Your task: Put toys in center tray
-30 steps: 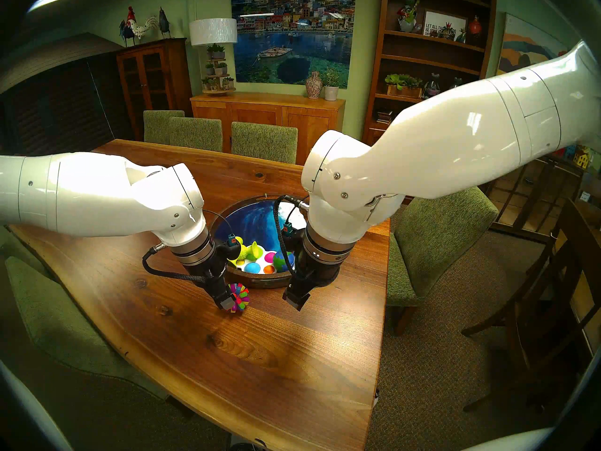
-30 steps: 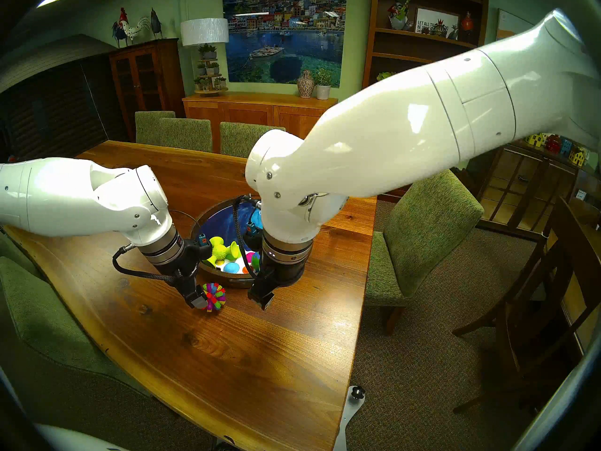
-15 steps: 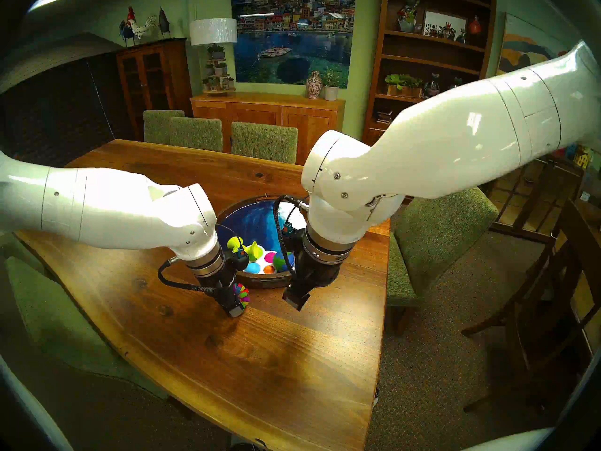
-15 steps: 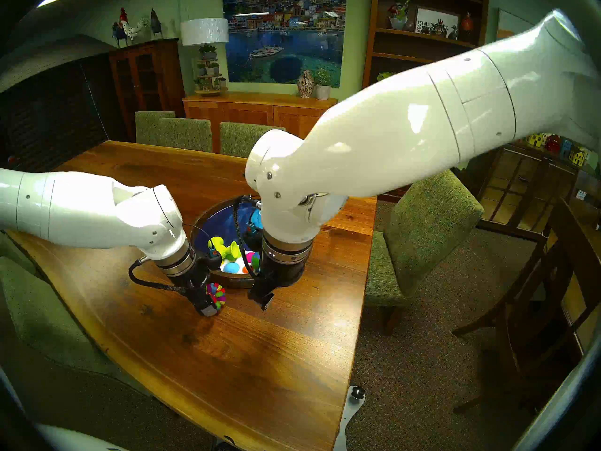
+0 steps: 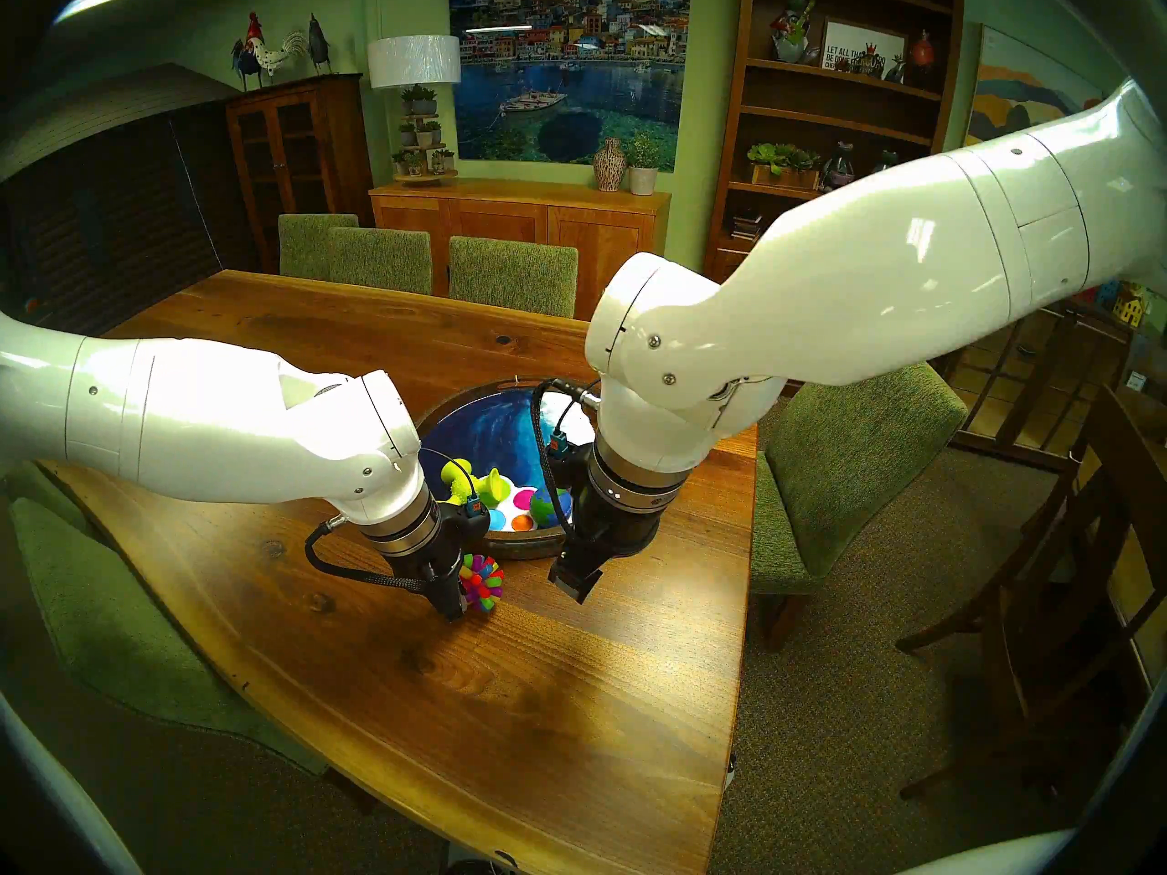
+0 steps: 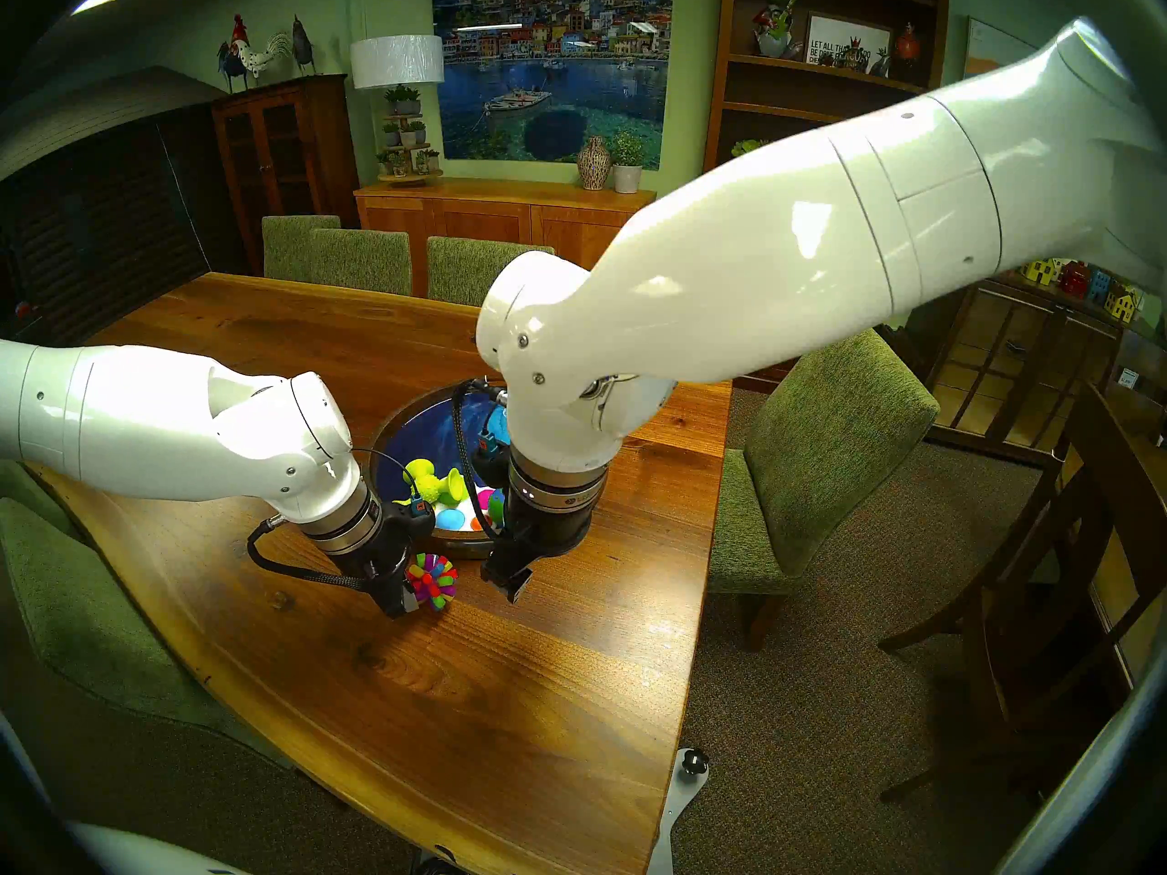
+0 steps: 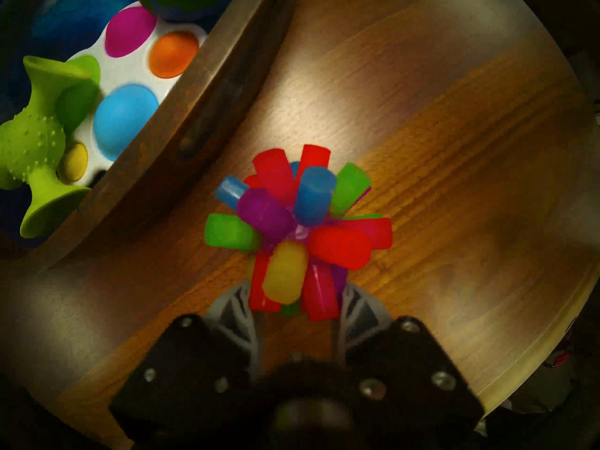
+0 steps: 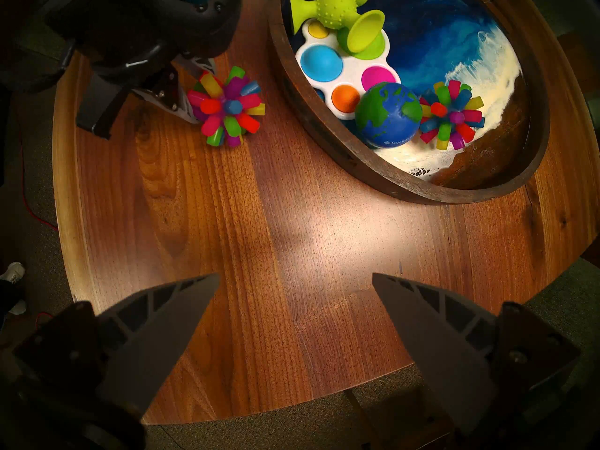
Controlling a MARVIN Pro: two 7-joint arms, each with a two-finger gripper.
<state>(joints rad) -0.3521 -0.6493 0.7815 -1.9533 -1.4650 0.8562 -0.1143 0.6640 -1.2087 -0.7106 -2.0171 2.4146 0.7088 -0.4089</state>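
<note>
One multicoloured spiky ball lies on the wooden table just in front of the round wave tray. My left gripper has its fingers narrowed on the near spikes of this ball. Inside the tray are the globe ball, a second spiky ball and the lime suction-cup toy. My right gripper is open and empty, above the table by the tray's front right.
A white pop-bubble toy with coloured domes also lies in the tray under the lime toy. Green chairs stand around the table. The table's rounded front edge is well away from my right gripper.
My left arm has moved down and to the right onto the spiky ball. Its fingers now sit around the ball's near side, and the ball has shifted slightly right. The right arm has not moved.
</note>
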